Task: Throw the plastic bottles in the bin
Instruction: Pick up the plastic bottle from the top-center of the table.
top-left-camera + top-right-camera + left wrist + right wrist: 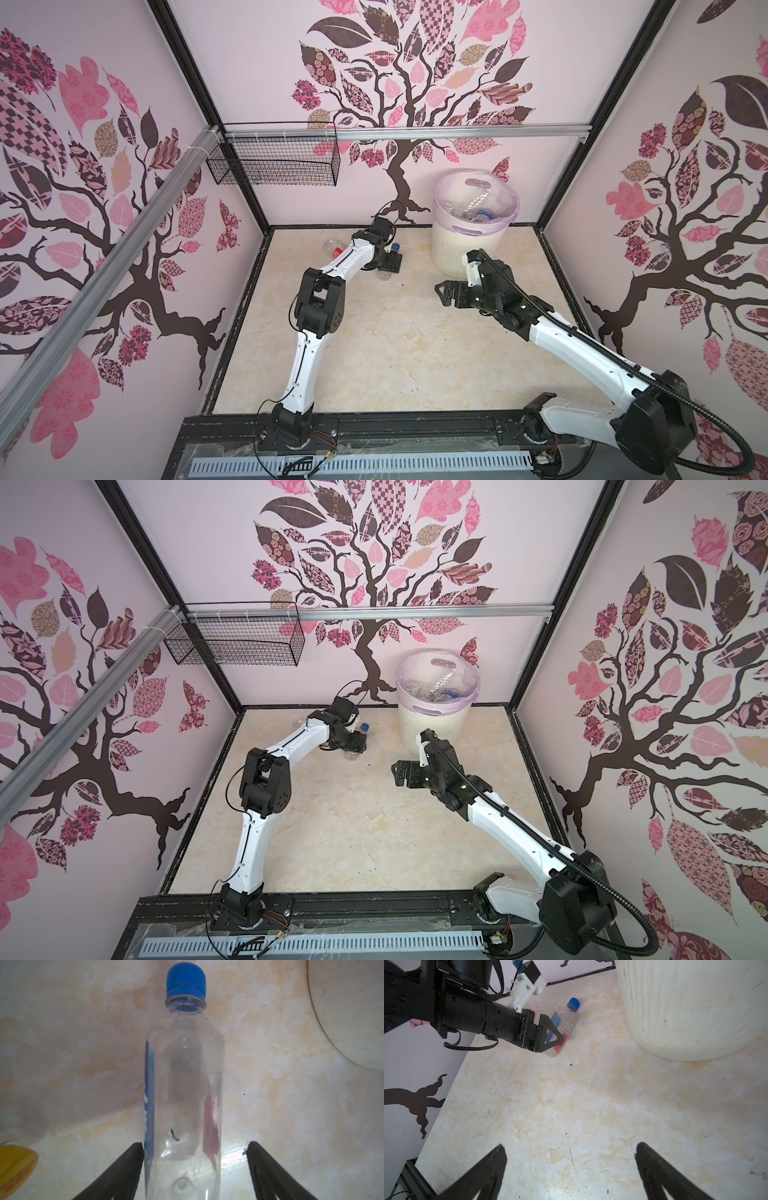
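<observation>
Clear plastic bottle with blue cap and blue-and-red label (182, 1084) lying flat on marbled cream tabletop (395, 353), toward the back, near round cream-white ribbed bin (465, 253). Left gripper (195, 1145) spread astride the lower body: one finger (133, 1159) touching the blue-label side, the other standing off with a gap. Not pinched. Right gripper (571, 1146) spread wide, empty, hovering over bare tabletop in front of the bin.

Bin lined with lilac bag (511, 216); several clear bottles (478, 212) inside. Pink walls with dark tree print (415, 83) on three sides. Black wire mesh basket (274, 162) hung on the back rail.

Both top views: straddled bottle mostly hidden by left arm, blue cap showing; second clear bottle with red label (334, 248) on the tabletop beyond that arm. Left wrist view only: blurred yellow object (14, 1165) at frame edge. Right wrist view only: left gripper side-on, near finger crossing the label.
</observation>
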Controlling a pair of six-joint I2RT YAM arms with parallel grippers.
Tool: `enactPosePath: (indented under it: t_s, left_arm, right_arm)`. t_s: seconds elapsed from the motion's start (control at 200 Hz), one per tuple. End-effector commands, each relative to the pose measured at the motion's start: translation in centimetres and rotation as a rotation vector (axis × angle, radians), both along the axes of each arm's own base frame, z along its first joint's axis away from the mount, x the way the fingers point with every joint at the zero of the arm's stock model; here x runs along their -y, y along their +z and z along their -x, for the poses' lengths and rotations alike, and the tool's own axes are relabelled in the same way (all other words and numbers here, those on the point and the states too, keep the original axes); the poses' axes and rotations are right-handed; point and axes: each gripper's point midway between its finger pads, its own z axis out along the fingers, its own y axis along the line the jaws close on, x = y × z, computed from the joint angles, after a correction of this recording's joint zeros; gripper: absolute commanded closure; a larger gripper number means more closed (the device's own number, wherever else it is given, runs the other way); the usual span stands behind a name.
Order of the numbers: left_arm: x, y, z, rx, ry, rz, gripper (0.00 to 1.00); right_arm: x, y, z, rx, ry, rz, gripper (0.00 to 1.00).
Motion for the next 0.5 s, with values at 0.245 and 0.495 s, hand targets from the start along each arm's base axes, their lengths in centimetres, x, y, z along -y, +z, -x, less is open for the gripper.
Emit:
enactPosePath:
  t_s: [0.245,0.495]
  left_arm:
    - [-1.1,-3.5,1.2,-0.067,0.029,-0.072,0.36]
    - [-0.5,-1.3,1.5,-0.041,0.048,-0.002,0.53]
  right_arm:
    - [0.2,2.2,0.5,0.043,-0.002,-0.03,0.0]
    - [0.4,2.2,0.8,0.046,-0.008,-0.039,0.0]
